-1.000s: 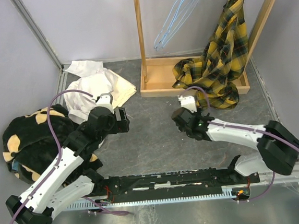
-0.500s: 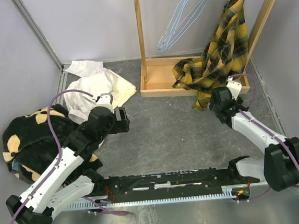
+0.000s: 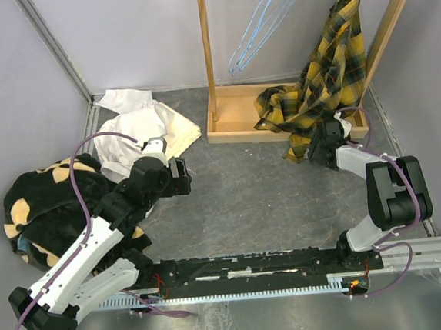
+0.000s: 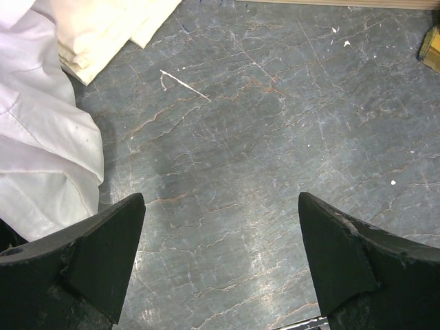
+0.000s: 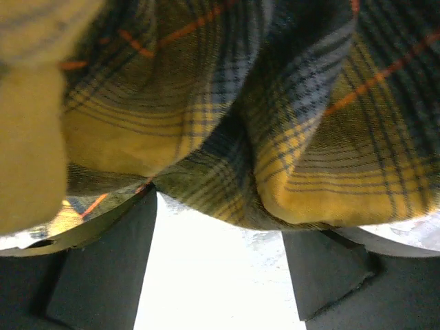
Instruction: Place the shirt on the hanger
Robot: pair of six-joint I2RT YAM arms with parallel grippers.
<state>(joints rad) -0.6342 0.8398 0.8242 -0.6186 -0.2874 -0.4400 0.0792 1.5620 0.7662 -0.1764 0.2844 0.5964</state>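
Top view: lilac walls enclose a grey marbled table. The shirt hangs off a wooden rack and trails into its tray; the hanger dangles to its left.

Left wrist: left gripper spread wide above bare stone, white cloth nearby.

Right wrist: right gripper parted, plaid close ahead, perhaps touching.

The plaid shirt, yellow and black flannel, hangs in a long bunched drape over the right end of the wooden rack. Its lower folds pile in the rack's tray and spill over the front lip. The light-blue wire hanger dangles tilted above the rack's left half, apart from the shirt. The shirt's top is just inside the frame's edge, so I can't tell what holds it up.
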